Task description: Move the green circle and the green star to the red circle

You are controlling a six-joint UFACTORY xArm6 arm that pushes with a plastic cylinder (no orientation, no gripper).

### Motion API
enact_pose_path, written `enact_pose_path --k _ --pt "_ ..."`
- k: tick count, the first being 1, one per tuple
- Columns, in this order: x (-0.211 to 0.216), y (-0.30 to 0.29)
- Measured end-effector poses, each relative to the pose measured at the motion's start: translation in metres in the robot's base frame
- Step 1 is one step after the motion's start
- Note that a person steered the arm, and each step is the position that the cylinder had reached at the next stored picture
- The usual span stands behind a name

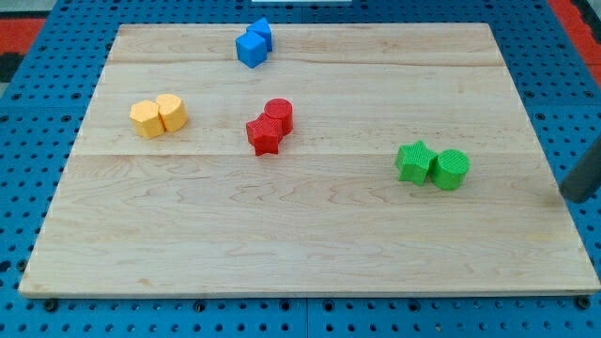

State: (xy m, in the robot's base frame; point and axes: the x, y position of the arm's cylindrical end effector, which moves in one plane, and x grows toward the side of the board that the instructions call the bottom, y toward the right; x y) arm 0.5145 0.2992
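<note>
Nothing of the task looks done yet. The green star (413, 162) and the green circle (452, 169) sit touching each other on the right half of the wooden board (310, 253), the star on the left of the pair. The red circle (279, 115) stands well apart from them, up and to the left near the board's middle, pressed against a red star (265, 135) just below and left of it. Bare wood lies between the 2 green blocks and the red pair.

My rod enters at the view's right edge, and my tip (567, 195) rests just off the board's right side, right of the green circle and a little lower, not touching any block. There is no hand here to open or close; the rod grasps nothing.

Both green blocks have the whole crossing left, so I judge the job at its start. 2 yellow blocks (158, 115) at the left and 2 blue blocks (254, 42) at the far edge lie clear of that path.
</note>
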Motion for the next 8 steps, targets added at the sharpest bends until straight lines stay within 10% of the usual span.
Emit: enact_pose_path --k 8 --pt "-0.03 -0.128"
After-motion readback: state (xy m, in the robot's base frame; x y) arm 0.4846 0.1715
